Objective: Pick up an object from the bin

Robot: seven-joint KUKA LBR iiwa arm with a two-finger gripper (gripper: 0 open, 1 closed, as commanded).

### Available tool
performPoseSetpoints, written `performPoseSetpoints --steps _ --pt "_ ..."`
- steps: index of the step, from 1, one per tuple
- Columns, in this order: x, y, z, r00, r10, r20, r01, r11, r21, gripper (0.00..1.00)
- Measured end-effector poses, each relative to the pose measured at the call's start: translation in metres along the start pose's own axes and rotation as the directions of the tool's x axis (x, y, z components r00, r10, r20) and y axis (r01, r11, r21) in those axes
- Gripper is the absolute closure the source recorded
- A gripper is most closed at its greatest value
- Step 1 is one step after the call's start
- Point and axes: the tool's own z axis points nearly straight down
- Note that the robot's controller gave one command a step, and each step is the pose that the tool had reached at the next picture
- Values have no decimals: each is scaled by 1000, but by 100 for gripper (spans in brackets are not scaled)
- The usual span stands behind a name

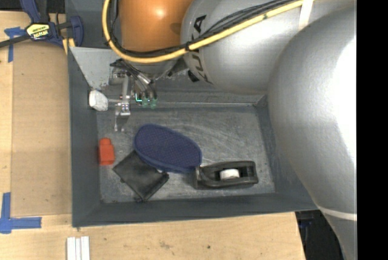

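Closest to the viewer, a bulky silver robot arm (315, 89) is leaning in from the right and covering much of the far side of a grey metal bin (182, 207). An orange dome (154, 10) is capping its wrist, and a yellow cable (254, 16) is looping around that dome. Below the dome, the hand (123, 110) is hanging low near the bin's back-left corner, pointing down toward the floor. Whether the hand is apart or together is not possible to tell from this angle.

Just beside the hand, toward the left of the view, a small white lump (98, 100) is lying close to the bin's left wall. It is looking crumpled and uneven, like a scrap of paper or foam, pale against the grey metal. Being tucked so near the wall, it is probably leaving little room for a grip from that side, which may be why the hand is standing on its open side.

Everything else is lying apart from the hand, along the near side of the bin. A small orange block (106, 151) is sitting by the left wall. A blue oval pad (168, 148) is lying in the middle, its edge overlapping a black square pouch (140, 176). A black tape dispenser (227, 174) with a white roll is resting just to the right of the pad. Judging by how everything is lying on the floor, the pick is not yet made.
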Motion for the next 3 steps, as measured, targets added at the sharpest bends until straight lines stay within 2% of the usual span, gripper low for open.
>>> performPoseSetpoints --steps 1,2,3 --pt "49 -26 112 970 243 0 -243 970 2 0" --pt "82 -44 120 995 98 19 -98 995 -8 0" --pt "97 -92 120 996 86 18 -85 996 -9 0"
